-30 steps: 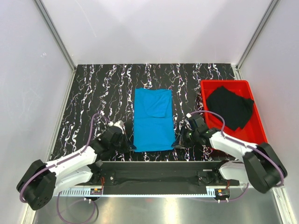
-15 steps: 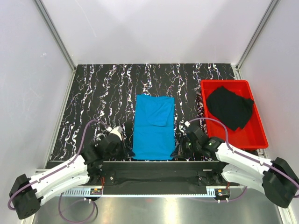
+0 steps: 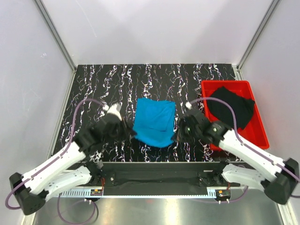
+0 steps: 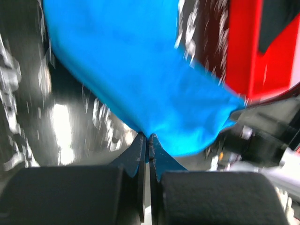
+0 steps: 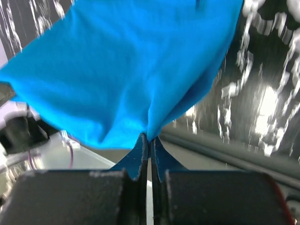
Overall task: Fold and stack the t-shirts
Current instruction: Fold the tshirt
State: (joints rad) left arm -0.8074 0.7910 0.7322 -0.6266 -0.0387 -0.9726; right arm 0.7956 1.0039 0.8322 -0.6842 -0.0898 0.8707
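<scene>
On the top view, the blue t-shirt (image 3: pixel 154 123) sags mid-bench (image 3: pixel 108 84) between my left fingers (image 3: pixel 131 134) and right fingers (image 3: pixel 177 134). The left arm (image 3: pixel 61 161) and right arm (image 3: pixel 248 150) reach forward and inward. The black t-shirt (image 3: pixel 232 108) lies in the red tray (image 3: pixel 262 137). Left wrist: fingers (image 4: pixel 137 157) pinched shut on a blue corner. Right wrist: fingers (image 5: pixel 139 152) clamped on the other.

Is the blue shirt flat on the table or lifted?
Partly lifted: the left hand and right hand pinch the blue shirt at its near corners, above the table.
</scene>
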